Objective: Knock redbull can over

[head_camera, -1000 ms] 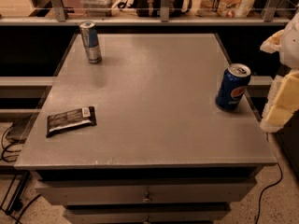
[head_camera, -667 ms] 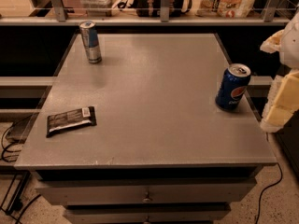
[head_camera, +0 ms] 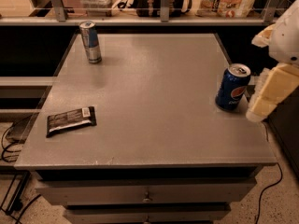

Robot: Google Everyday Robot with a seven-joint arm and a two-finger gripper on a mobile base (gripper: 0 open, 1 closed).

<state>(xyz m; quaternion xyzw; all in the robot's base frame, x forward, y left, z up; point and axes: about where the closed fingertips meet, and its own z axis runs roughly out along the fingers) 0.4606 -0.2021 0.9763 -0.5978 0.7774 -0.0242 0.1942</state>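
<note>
The redbull can [head_camera: 90, 42], slim, silver and blue with a silver top, stands upright at the far left corner of the grey table [head_camera: 154, 101]. My gripper [head_camera: 270, 96], a pale cream part at the end of the white arm, hangs at the right edge of the view, just right of the Pepsi can [head_camera: 232, 87] and far from the redbull can. It holds nothing that I can see.
The wider dark blue Pepsi can stands upright near the table's right edge. A dark snack packet [head_camera: 71, 120] lies flat near the front left. A railing and shelf with bags run along the back. Drawers sit below the tabletop; cables lie on the floor.
</note>
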